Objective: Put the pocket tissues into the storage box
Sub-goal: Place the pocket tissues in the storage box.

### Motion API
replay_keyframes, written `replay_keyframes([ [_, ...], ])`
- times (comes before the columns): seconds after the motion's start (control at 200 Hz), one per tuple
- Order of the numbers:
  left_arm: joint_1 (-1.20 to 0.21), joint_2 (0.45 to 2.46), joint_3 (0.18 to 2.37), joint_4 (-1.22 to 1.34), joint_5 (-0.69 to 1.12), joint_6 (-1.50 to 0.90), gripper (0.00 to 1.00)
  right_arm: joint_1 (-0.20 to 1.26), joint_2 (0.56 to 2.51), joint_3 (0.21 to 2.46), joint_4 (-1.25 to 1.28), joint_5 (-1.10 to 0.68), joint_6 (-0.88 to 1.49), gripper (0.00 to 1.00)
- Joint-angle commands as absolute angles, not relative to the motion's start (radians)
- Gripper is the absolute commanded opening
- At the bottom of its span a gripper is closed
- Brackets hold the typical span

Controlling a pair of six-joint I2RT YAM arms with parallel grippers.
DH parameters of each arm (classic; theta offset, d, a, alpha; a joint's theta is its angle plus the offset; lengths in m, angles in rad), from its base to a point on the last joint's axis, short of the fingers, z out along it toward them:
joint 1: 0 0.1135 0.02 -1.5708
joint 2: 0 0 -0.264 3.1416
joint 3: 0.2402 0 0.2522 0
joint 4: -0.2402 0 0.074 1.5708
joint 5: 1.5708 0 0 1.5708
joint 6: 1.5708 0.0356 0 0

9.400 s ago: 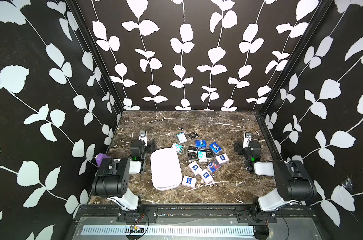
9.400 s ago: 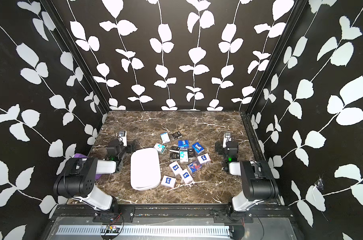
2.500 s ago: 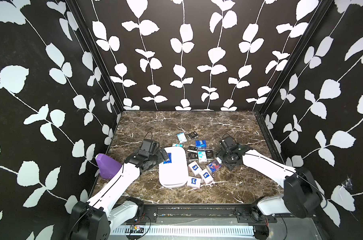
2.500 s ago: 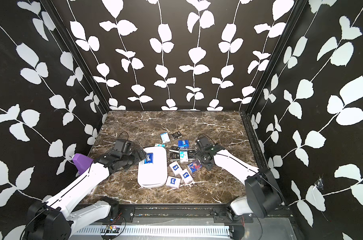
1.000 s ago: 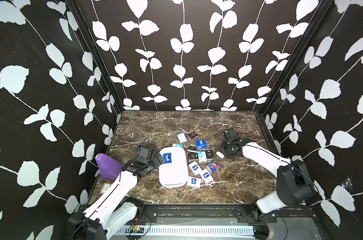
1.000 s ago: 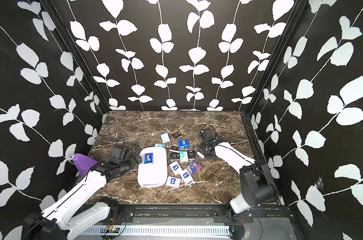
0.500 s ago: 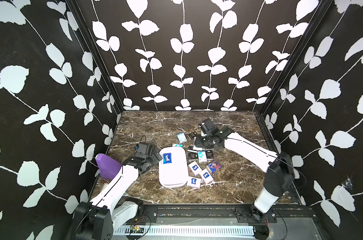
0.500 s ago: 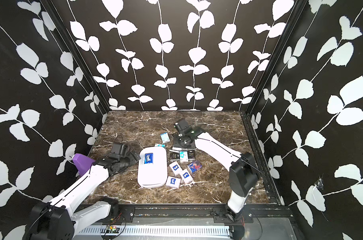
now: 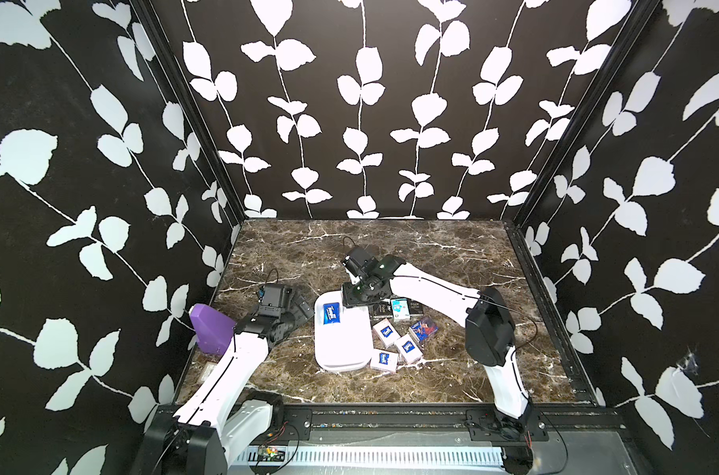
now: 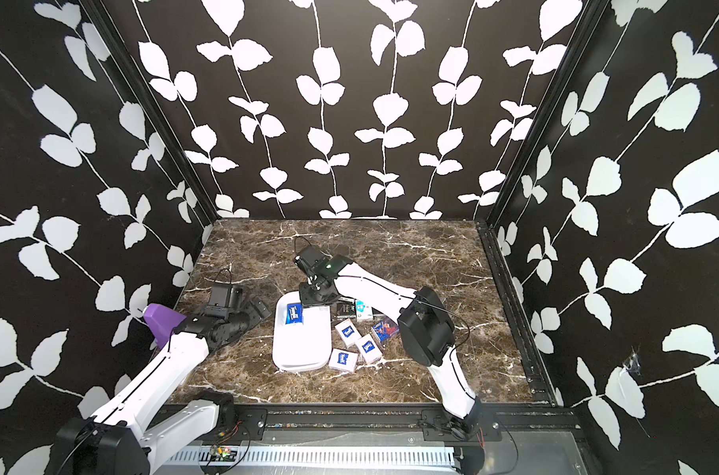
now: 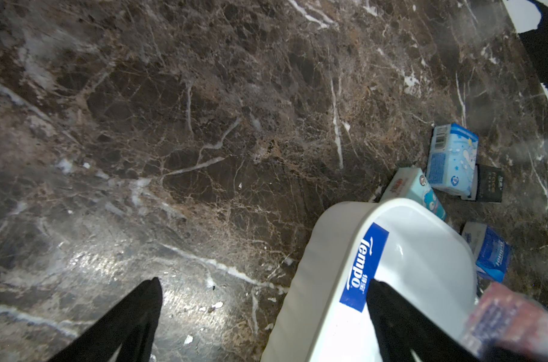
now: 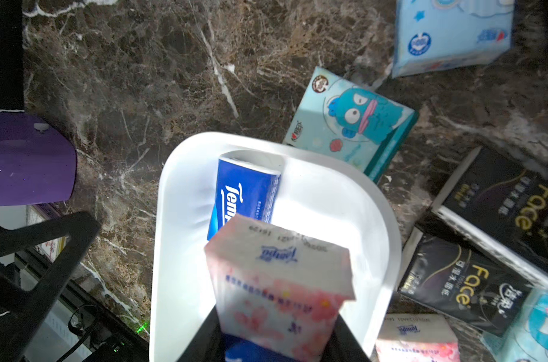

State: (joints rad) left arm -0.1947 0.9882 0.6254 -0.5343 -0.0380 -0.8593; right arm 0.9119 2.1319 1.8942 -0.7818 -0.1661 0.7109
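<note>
Packs of pocket tissues inside the storage box [image 9: 341, 347] number one: a blue pack [image 9: 331, 313] lying flat at its far end. Right gripper [image 9: 357, 297] hangs over that end, fingers clamped on a white-and-pink pack [image 12: 282, 282] held above the box. Left gripper [image 11: 263, 280] sits low just beside the box's left wall, fingers spread wide and empty. Right of the box, toward its near end, lie three white packs with blue logos [image 9: 407, 347]. The right wrist view shows two black packs [image 12: 467, 282] right of the box and one teal cartoon pack [image 12: 351, 119] just beside its far rim. One purple object [image 9: 211, 329] stands left of the box.
</note>
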Motion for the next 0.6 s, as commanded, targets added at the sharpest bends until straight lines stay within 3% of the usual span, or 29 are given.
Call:
replay_keyframes([
  [0.0, -0.187, 0.944, 0.619, -0.580, -0.031, -0.843, 0.99, 0.913, 2.183, 1.982, -0.872, -0.133, 0.723, 0.42],
  [0.595, -0.186, 0.774, 0.592, -0.689, -0.028, -0.843, 0.99, 0.918, 2.343, 2.068, -0.818, -0.149, 0.831, 0.42],
])
